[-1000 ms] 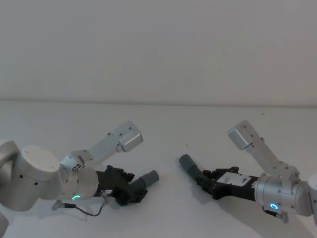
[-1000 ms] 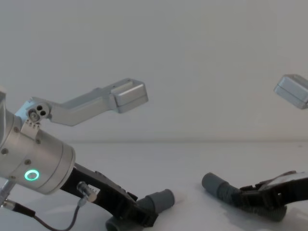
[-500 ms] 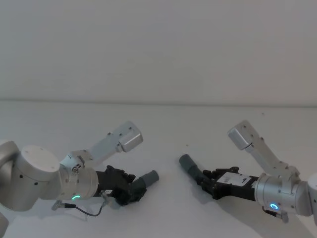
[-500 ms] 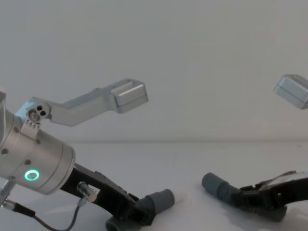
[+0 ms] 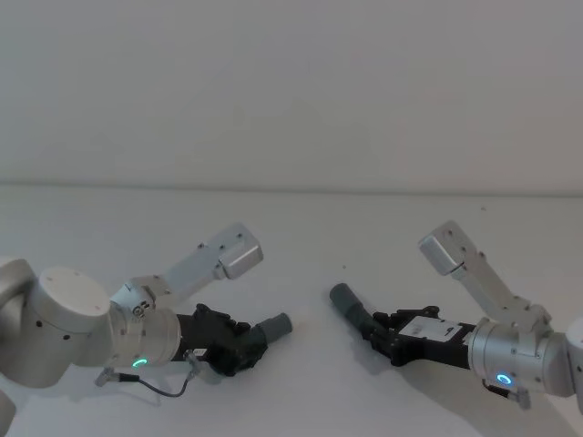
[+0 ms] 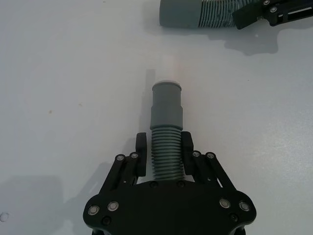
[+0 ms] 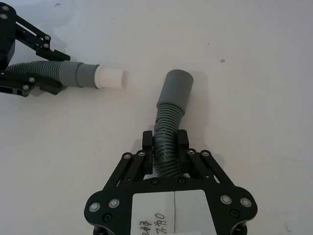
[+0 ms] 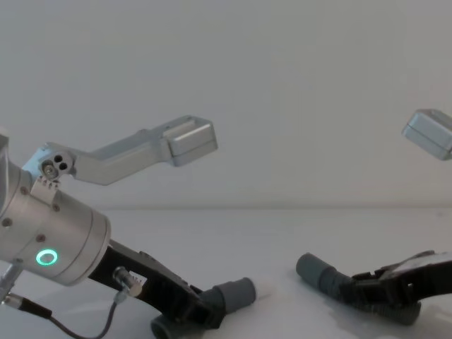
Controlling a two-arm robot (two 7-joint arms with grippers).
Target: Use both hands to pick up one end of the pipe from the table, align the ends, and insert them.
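The two grey hose pieces are low at the near side of the table (image 5: 301,237), their cuffed ends turned roughly toward each other across a bare gap, apart and not in line. The left hose piece (image 6: 167,105) ends in a grey cuff with a paler, narrower spigot (image 7: 111,78). The right hose piece (image 7: 175,88) ends in a wider grey cuff. Each is held on its ribbed body just behind the cuff, with the jaws of the left gripper (image 6: 164,147) closed round one and those of the right gripper (image 7: 165,142) round the other. Whether either piece is clear of the table cannot be told.

Alignment is judged to be the step in hand. Both ends are best raised and turned until one axis is shared, then closed slowly and straight. The ribbed body is likely to bend under any sideways push.
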